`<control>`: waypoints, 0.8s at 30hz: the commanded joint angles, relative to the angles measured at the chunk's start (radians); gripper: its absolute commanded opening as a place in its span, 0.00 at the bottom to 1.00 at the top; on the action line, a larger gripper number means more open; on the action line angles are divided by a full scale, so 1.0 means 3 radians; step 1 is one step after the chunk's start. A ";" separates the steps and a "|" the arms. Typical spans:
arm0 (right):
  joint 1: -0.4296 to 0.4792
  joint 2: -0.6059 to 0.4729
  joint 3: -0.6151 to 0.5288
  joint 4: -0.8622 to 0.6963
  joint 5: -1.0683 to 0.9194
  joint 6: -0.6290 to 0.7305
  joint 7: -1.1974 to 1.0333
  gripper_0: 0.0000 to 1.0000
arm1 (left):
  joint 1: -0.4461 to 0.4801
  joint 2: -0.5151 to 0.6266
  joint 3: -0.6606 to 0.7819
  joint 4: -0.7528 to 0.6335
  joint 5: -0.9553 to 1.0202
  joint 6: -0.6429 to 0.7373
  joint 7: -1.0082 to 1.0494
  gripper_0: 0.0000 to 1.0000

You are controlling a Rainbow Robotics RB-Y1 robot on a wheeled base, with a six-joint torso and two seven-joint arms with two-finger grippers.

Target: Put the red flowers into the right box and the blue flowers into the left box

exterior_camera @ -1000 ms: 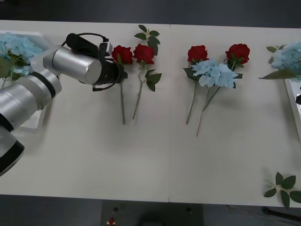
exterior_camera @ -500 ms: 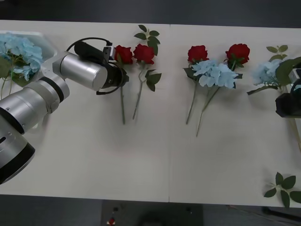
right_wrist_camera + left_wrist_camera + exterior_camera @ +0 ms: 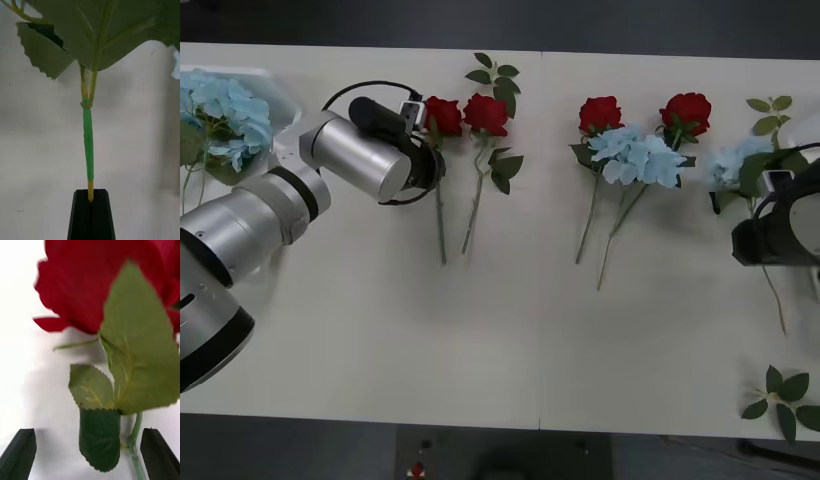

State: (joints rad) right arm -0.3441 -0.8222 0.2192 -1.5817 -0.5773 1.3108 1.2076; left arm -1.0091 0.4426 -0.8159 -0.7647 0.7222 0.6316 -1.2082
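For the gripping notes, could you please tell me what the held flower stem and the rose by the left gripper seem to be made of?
The stem in the shut right gripper looks like plastic-coated wire: its smooth green sleeve ends, leaving a yellowish core. The rose before the open left gripper looks like matte fabric, probably, and its leaves have printed veins and cut serrated edges.

A white table (image 3: pixel 480 340) has a seam (image 3: pixel 540 300) down its middle. Loose leaf sprigs lie at its near right corner (image 3: pixel 783 393) and far edge (image 3: pixel 495 72).
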 commanded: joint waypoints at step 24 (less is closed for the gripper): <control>-0.0024 -0.0107 0.0000 0.0026 -0.0269 -0.0222 0.0050 0.89 | -0.0073 -0.0243 -0.0031 -0.0003 -0.0515 -0.0270 0.0233 0.58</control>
State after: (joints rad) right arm -0.3441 -0.8222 0.2595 -1.5377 -0.6353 1.2216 1.2075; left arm -1.0091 0.3660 -0.8413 -0.7642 0.6005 0.5606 -1.1744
